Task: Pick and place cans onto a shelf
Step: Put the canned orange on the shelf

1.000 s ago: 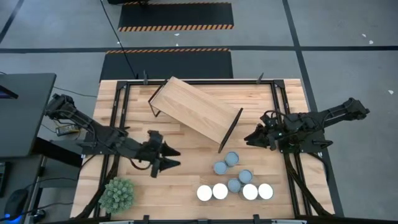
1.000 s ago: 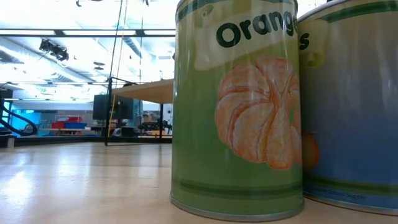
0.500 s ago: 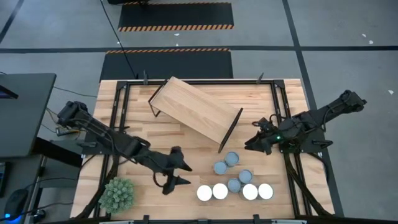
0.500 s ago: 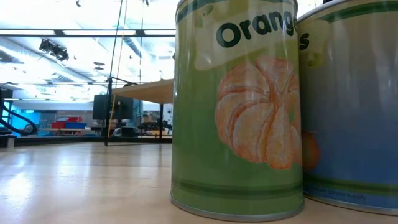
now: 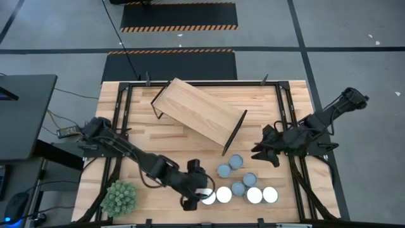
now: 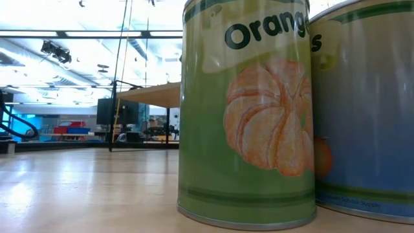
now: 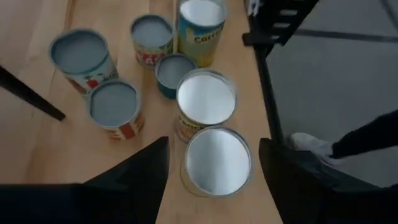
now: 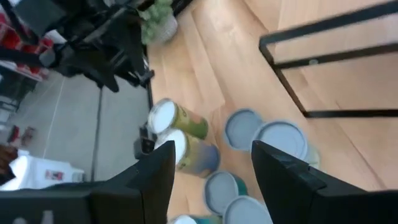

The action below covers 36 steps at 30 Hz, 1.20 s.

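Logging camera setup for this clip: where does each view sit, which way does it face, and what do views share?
High: overhead, straight down on the table, shelf, both arms.
Low: tabletop height, level, filled by an orange-labelled can; no arm shows.
Left wrist: above the cans, left gripper straddling a white-topped can.
Right wrist: right gripper open, facing the cans and the left arm.
Shared: both wrist views see the same cluster.

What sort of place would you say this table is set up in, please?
Probably a robotics lab or workshop: a grey floor with hazard-striped mats, a long hall with strip lights behind the table, and shelving with red bins.
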{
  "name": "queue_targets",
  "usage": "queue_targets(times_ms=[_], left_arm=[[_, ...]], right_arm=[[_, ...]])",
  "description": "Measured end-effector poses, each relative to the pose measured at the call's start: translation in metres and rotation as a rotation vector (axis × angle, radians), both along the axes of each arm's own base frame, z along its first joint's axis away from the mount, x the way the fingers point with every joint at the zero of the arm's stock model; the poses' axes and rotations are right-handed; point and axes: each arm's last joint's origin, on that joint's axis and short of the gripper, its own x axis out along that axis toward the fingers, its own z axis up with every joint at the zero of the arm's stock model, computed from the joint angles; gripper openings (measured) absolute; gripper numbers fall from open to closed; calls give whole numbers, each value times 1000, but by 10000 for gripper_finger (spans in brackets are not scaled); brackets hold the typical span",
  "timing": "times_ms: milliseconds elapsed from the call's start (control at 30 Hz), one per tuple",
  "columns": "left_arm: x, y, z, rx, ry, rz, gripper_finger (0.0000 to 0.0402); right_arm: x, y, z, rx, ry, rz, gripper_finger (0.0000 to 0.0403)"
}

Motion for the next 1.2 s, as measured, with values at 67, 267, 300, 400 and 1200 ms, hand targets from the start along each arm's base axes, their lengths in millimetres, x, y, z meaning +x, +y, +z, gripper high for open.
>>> queue_targets(times_ms=[67,267,300,400,1200], left_arm=[[6,-3,-8,-14,40,63,254],[24,-11,-20,-97,69,101,265],[27,-12,-21,-108,74,102,271],[32,-15,-19,-136,71,95,299],[32,13,-33,-21,262,91,356]], right_arm=[[0,3,-2,-1,9,6,219],[-4,11,-6,-35,36,42,219],[-4,12,-6,-40,33,35,219],[-5,13,-5,-63,20,31,219],[-5,11,-6,-103,9,0,219]])
